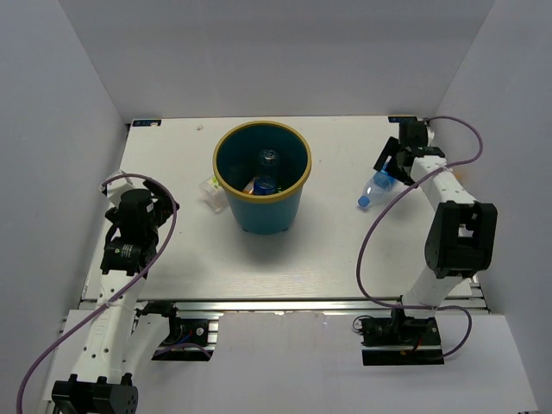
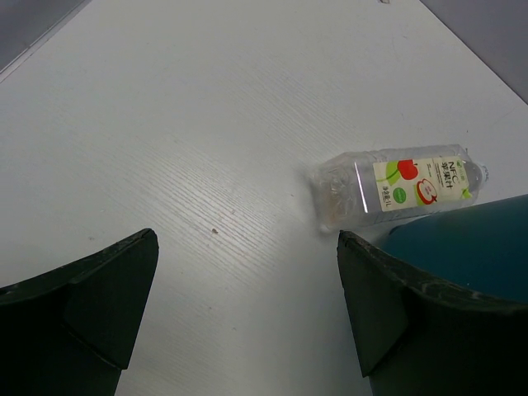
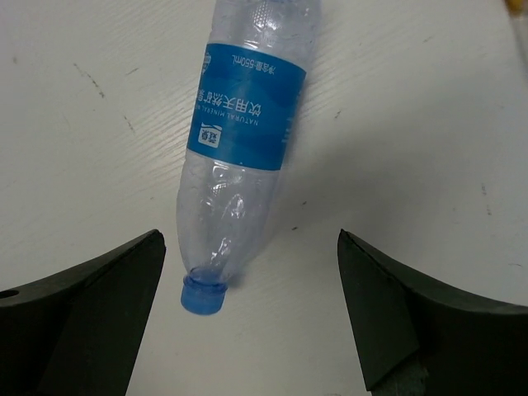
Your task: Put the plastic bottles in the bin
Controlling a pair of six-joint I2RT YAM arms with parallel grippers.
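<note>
The teal bin [image 1: 293, 191] with a yellowish rim stands mid-table; a clear blue-labelled bottle [image 1: 268, 161] and an orange bottle [image 1: 260, 185] lie inside. A clear bottle with a white-green label [image 1: 210, 191] lies against the bin's left side; it also shows in the left wrist view [image 2: 396, 186] beside the bin wall [image 2: 466, 235]. My left gripper [image 1: 153, 197] is open and empty, well to its left [image 2: 247, 305]. A clear blue-labelled bottle [image 1: 376, 185] lies at the right, cap towards me. My right gripper [image 1: 391, 162] is open over it [image 3: 252, 305], its cap [image 3: 203, 294] between the fingers, untouched.
White walls close in the table on the left, back and right. The aluminium rail [image 1: 285, 304] runs along the near edge. Purple cables loop from both arms, the right one [image 1: 366, 250] hanging over the table.
</note>
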